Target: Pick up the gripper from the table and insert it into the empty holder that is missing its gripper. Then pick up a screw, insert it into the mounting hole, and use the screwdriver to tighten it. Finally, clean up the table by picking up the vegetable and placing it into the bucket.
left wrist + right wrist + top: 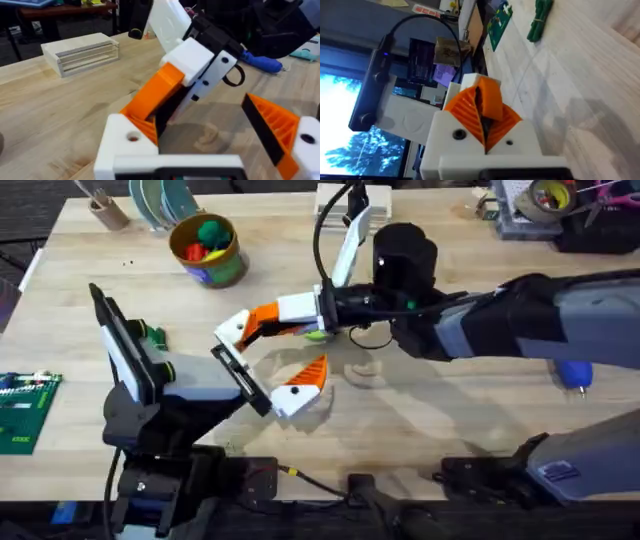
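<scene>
My left gripper (270, 360) stands open above the table's middle. One of its fingers is the bare white holder (232, 328) (127, 142); the other carries an orange ribbed pad (280, 130). My right gripper (262, 322) (485, 117) reaches in from the right, shut on the small orange gripper (268, 315) (150, 97) (490, 97), whose end rests against the holder. The blue screwdriver (575, 372) (260, 62) lies at the right under the right arm. A green vegetable (152, 335) (540, 20) lies at the left. The bucket (208, 250) stands at the back left with red and green items inside.
A brown cup with sticks (105, 210) and a rack of plates (165, 200) stand at the back left. A white block (355, 198) (80, 50) sits at the back middle, a tape roll (550, 195) at the back right, and a green baseplate (25, 410) at the left edge.
</scene>
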Tool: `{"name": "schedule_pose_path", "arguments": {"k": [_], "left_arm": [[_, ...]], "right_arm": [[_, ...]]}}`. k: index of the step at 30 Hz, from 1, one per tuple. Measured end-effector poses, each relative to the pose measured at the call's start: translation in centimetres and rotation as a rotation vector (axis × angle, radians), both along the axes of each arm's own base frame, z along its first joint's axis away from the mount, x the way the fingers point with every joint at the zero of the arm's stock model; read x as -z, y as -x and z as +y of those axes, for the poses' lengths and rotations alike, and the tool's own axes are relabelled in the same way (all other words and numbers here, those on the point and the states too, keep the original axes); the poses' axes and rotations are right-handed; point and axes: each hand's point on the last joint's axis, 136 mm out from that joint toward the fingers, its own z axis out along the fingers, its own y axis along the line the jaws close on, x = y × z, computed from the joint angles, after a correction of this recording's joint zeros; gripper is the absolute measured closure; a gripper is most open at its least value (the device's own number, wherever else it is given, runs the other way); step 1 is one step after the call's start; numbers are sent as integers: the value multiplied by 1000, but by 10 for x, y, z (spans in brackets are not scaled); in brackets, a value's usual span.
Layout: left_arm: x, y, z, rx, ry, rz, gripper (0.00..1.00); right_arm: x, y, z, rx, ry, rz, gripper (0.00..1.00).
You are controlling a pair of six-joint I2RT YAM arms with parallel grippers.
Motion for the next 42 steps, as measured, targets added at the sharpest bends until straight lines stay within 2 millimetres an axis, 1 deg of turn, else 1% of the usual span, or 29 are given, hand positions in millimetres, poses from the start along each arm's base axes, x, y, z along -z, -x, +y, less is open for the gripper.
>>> {"name": "schedule_pose_path", "arguments": {"k": [2,7,16,21,24,26,27,28,29,31,33,35,42], "left_arm": [[0,0,0,0,0,0,8],[0,0,0,3,0,0,8],[0,3,-2,20,1,0,8],[0,8,-6,55,0,-2,8],[0,12,-10,83,0,-3,8],[0,14,-11,100,0,-2,8],[0,15,-12,109,1,-2,8],[0,17,-14,120,1,-1,8],[0,19,-15,134,3,1,8],[0,23,-18,161,4,3,8],[1,26,-20,178,5,5,7],[1,27,-20,186,6,6,9],[1,29,-21,200,7,8,8]], "right_arm": [[0,0,0,0,0,0,985],[2,0,-2,-6,10,18,894],[1,2,-6,-38,8,31,823],[0,5,-13,-86,-2,31,736],[-2,8,-18,-121,-12,34,712],[-3,9,-23,-141,-18,38,678],[-4,9,-24,-149,-21,40,641],[-4,8,-26,-153,-23,41,573],[-5,6,-28,-151,-26,37,455],[-7,2,-32,-146,-32,28,315],[-8,-2,-34,-137,-35,23,215],[-8,-5,-36,-130,-35,22,187],[-8,-6,-37,-128,-36,22,183]]}}
